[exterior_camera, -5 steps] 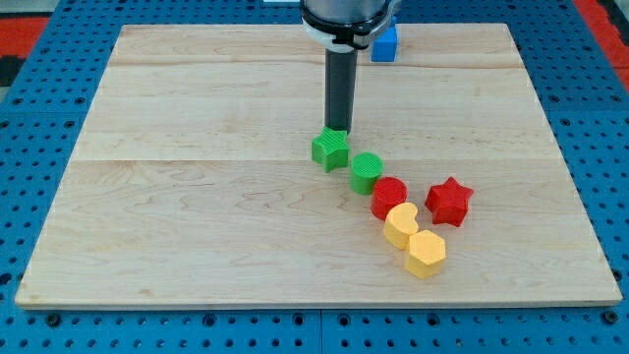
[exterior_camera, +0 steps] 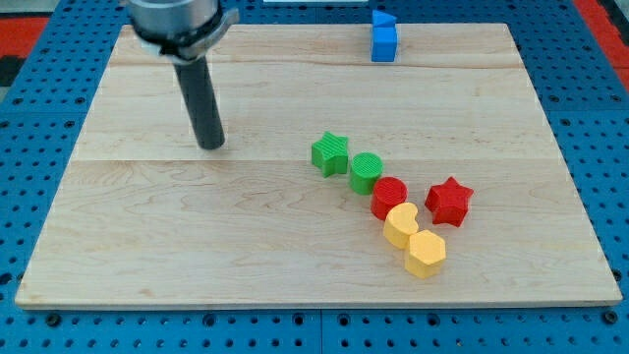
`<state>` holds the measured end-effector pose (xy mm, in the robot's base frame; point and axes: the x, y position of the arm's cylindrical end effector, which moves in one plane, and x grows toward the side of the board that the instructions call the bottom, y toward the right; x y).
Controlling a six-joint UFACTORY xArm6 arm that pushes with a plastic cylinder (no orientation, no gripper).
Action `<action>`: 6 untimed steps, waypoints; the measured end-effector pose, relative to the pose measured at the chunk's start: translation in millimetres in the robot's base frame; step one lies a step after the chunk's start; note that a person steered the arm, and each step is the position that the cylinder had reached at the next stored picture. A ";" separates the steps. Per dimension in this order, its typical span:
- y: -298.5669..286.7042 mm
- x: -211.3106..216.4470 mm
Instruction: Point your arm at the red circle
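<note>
Eight blocks lie on the wooden board [exterior_camera: 147, 236], and my tip [exterior_camera: 210, 147] rests on bare wood well to the view's left of all of them. The rod carries no jaws, so it grips nothing. The red circle [exterior_camera: 389, 197] sits far off to the view's right and slightly lower than my tip, well apart from it. Between them come the green star [exterior_camera: 330, 153] and the green circle [exterior_camera: 366, 172], the latter touching the red circle. A yellow heart [exterior_camera: 400, 224] touches the red circle from below, with a yellow hexagon [exterior_camera: 426, 254] beyond it. A red star [exterior_camera: 449, 201] stands just beside on the view's right. A blue block [exterior_camera: 383, 38] sits near the view's top edge
</note>
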<state>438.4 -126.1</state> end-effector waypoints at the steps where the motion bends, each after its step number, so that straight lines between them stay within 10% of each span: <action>1: 36.0 51.1; 6: 201.8 63.0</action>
